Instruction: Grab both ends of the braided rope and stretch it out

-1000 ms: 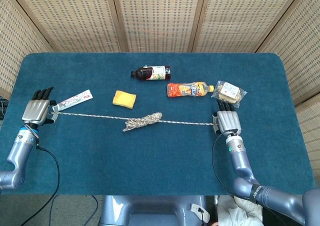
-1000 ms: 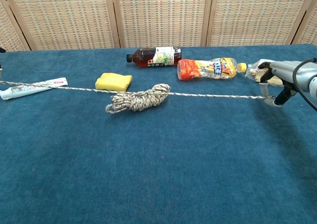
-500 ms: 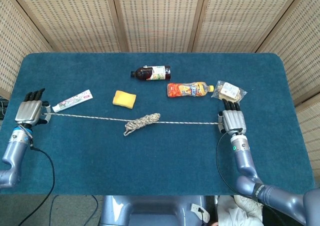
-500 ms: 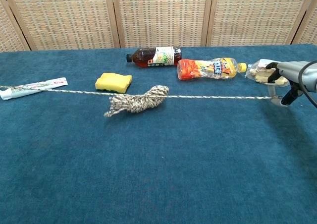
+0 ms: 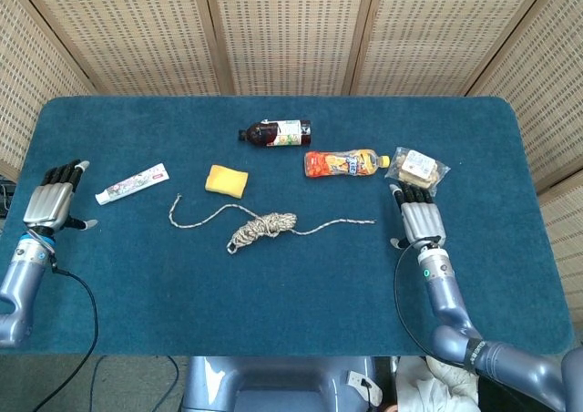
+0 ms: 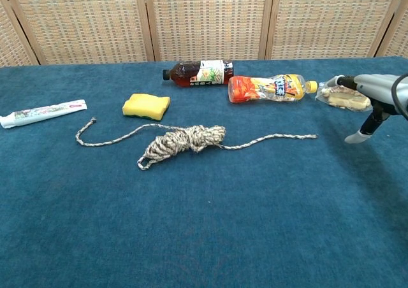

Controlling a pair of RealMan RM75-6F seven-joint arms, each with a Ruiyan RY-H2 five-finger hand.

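Sponge [image 5: 226, 180] just behind slack rope [image 5: 261, 226]

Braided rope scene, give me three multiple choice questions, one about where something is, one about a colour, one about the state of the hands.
1. Where is the yellow sponge?
A. Between the toothpaste tube and the dark bottle
B. At the table's right end
C. On the rope

2. What colour is the table cover?
A. Red
B. Teal blue
C. White

3. What are the hands doing with the braided rope?
A. Both hold it
B. Only the left holds it
C. Neither holds it

Answers: 1 A, the head view shows it there. 2 B, blue throughout. 3 C, the left hand and right hand are open, the rope lying slack.
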